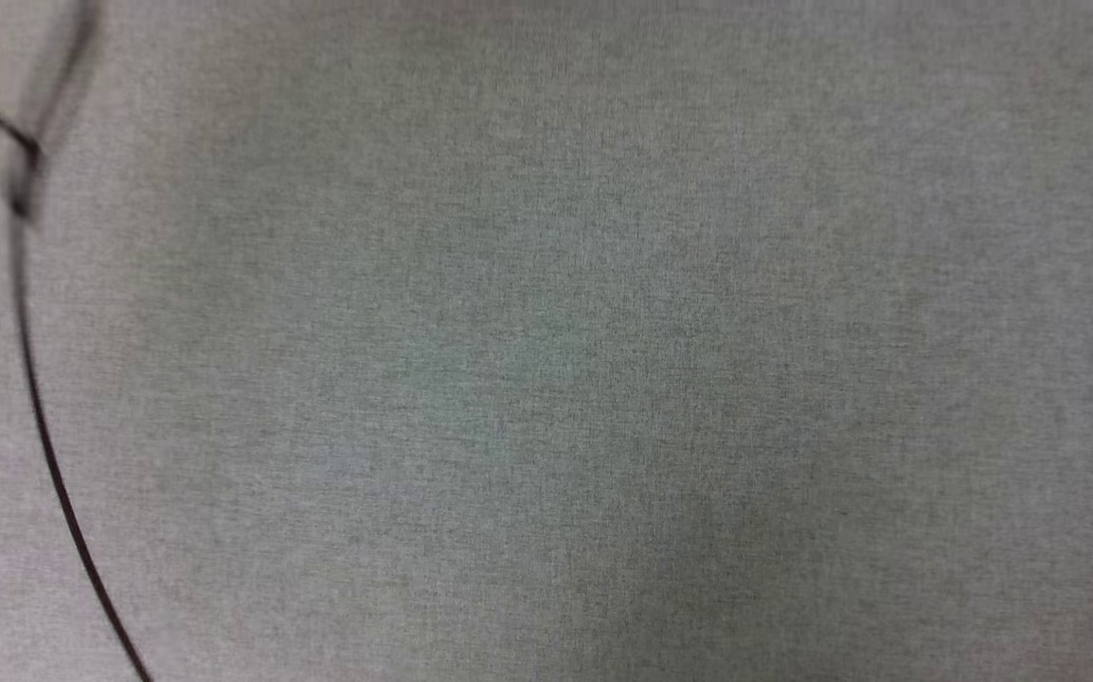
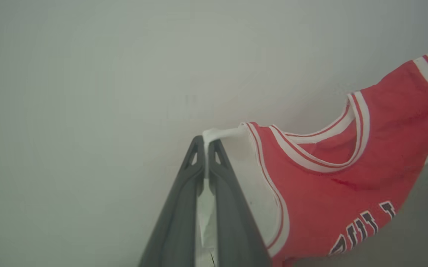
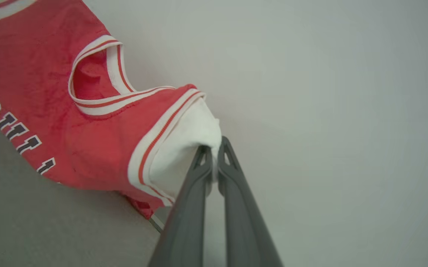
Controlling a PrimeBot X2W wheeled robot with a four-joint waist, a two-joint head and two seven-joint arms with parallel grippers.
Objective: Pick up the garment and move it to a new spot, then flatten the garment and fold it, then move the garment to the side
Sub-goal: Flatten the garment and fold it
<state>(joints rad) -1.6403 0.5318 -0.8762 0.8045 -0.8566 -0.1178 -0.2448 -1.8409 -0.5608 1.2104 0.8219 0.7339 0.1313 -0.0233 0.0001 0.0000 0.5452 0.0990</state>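
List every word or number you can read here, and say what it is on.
"ULL": tilted black-and-white chest lettering on the red jersey, left wrist view; its lower part is hidden where the cloth curves under.
The same lettering in the right wrist view: too skewed to read.
No other text is visible.

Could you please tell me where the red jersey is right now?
The jersey hangs stretched between both pincers: the left pincer pinches one white sleeve in the left wrist view, and the right pincer pinches the other in the right wrist view.
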